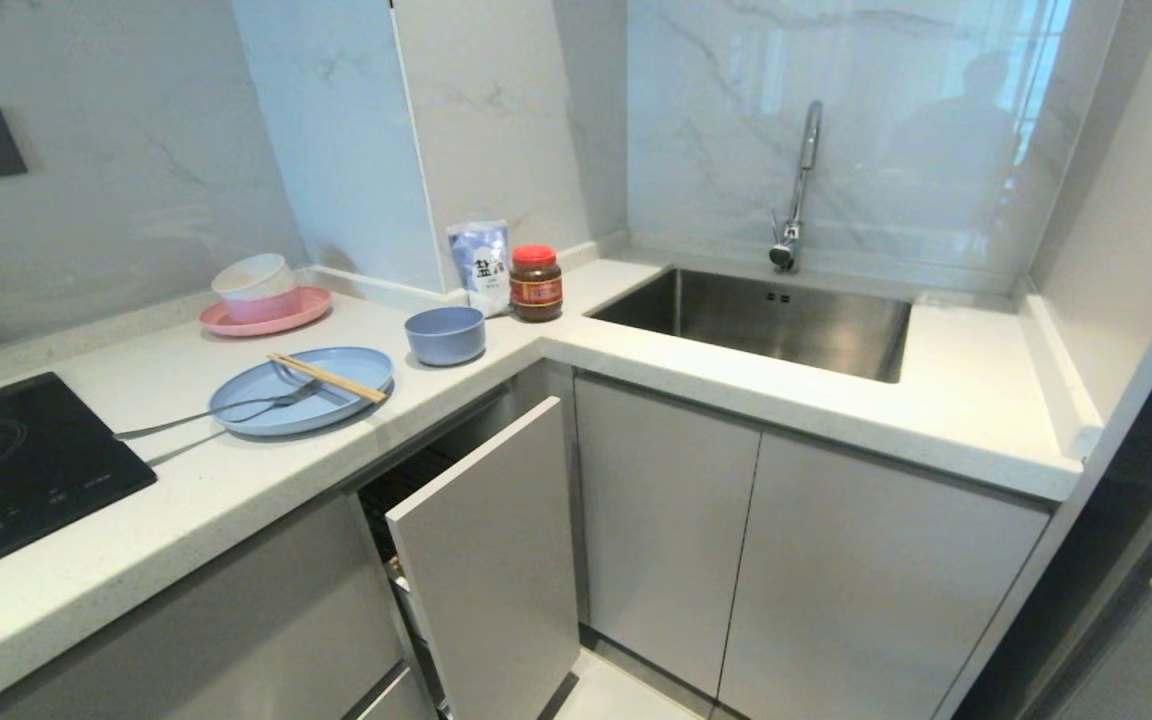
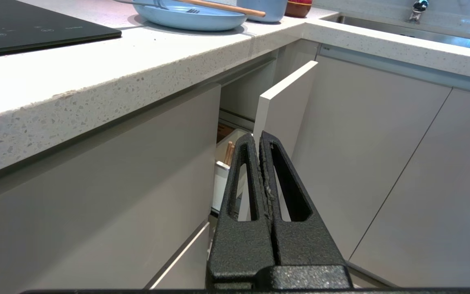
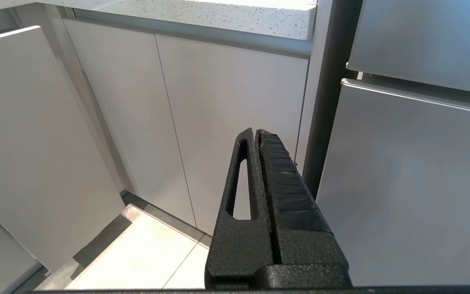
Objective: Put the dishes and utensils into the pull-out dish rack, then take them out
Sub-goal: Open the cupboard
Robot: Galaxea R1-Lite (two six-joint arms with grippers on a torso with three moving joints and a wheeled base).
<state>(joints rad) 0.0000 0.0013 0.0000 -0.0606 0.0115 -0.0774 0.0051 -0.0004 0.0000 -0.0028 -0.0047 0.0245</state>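
Start of loading; nothing is racked yet. The light-blue plate (image 1: 302,389) lies flat on the bench (image 1: 236,470), with the fork (image 1: 216,410) and the chopsticks (image 1: 328,378) resting across it; the fork handle overhangs the rim toward 8 o'clock, nearly reaching the cooktop (image 1: 16,470). The light-blue bowl (image 1: 445,334) stands upright just beyond the plate, at about 2 o'clock from it. A pink plate (image 1: 271,315) with a white-and-pink bowl (image 1: 254,277) sits further back at 11 o'clock and is not to be taken.

The pull-out dish rack (image 1: 484,560) is drawn only partway out beneath the bench edge, at 5 o'clock from the plate. In the left wrist view its white utensil box (image 2: 223,177) is glimpsed in the gap, with wooden sticks already standing in it.

The left gripper (image 2: 258,139) is held low before the cabinet fronts, fingers pressed together and holding nothing. The right gripper (image 3: 256,134) is likewise low, near the fridge door (image 3: 414,175), fingers pressed together, empty.

Judgement for the step in hand: the rack front should be drawn out fully first, the fingers being spread and hooked on its free edge, so that the prongs are reachable from above. The utensils are best lifted off before the plate is tilted, or they may slide off.
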